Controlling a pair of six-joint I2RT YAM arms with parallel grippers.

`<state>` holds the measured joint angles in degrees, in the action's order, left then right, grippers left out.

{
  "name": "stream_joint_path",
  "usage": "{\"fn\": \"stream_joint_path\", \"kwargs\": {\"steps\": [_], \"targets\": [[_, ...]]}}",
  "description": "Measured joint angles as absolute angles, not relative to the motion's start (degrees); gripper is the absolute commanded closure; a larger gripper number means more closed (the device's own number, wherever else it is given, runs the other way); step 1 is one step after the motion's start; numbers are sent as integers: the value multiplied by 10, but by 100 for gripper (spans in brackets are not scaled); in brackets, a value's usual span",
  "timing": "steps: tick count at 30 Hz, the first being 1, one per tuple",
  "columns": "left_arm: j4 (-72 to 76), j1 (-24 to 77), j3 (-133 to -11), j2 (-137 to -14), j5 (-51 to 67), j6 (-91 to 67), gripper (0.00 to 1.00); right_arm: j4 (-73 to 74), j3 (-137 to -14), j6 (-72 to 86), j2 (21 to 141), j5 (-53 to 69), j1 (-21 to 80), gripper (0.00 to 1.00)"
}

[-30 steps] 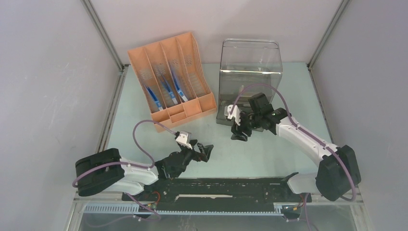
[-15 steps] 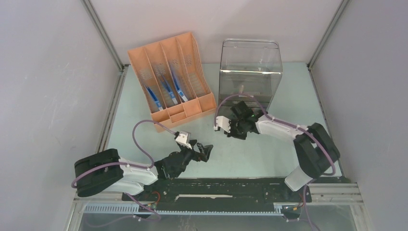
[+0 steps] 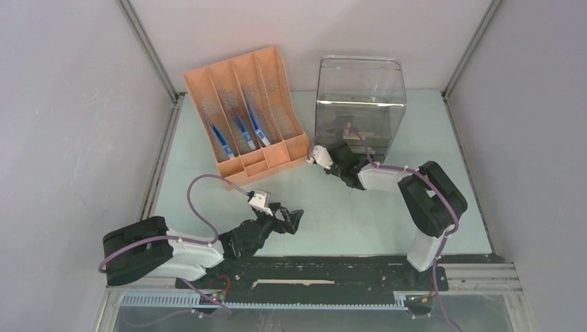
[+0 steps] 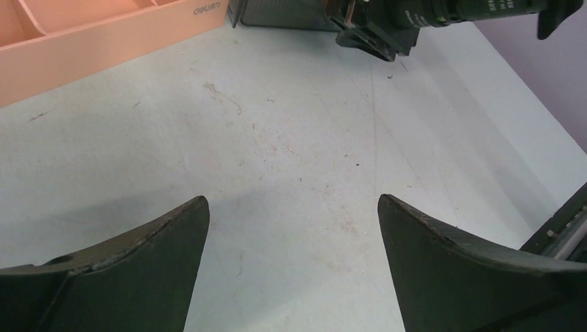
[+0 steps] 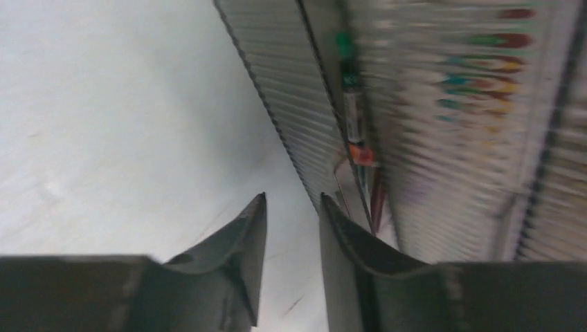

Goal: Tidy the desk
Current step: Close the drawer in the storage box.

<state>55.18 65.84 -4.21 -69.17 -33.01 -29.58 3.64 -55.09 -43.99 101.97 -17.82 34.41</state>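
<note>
The mint tabletop (image 3: pixel 360 221) spans the enclosure floor. Left arm stretches low, left pincer (image 4: pixel 291 207) gaping, empty. Right arm folds sharply, right pincer (image 5: pixel 291 204) narrowly parted, empty, at one clear bin (image 3: pixel 360 83). One orange rack (image 3: pixel 287 149) holds three blue items (image 3: pixel 240 129).

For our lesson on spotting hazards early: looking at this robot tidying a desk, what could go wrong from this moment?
1. The right end effector is close beside the ribbed wall of the clear container, and its wrist view is blurred, so it may be moving fast enough to shove the container.
2. Its fingers stand narrowly apart with nothing between them, near the desk; they could scrape the surface or close on nothing.
</note>
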Motion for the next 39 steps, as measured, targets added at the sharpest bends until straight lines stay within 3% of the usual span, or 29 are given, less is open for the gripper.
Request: {"fn": "stream_joint_path", "kwargs": {"steps": [3, 7, 28, 39], "targets": [[551, 658, -41, -687, -330, -299, 1, -10, -543, -440, 1022, -203, 335, 41], [548, 658, -41, -682, -330, -301, 1, -23, -531, -440, 1022, -209, 329, 36], [469, 641, -37, -600, -343, -298, 0, -1, -529, -424, 972, -170, 330, 35], [284, 465, -74, -498, -213, -307, 0, 77, -531, -420, 895, -125, 341, 35]]}}
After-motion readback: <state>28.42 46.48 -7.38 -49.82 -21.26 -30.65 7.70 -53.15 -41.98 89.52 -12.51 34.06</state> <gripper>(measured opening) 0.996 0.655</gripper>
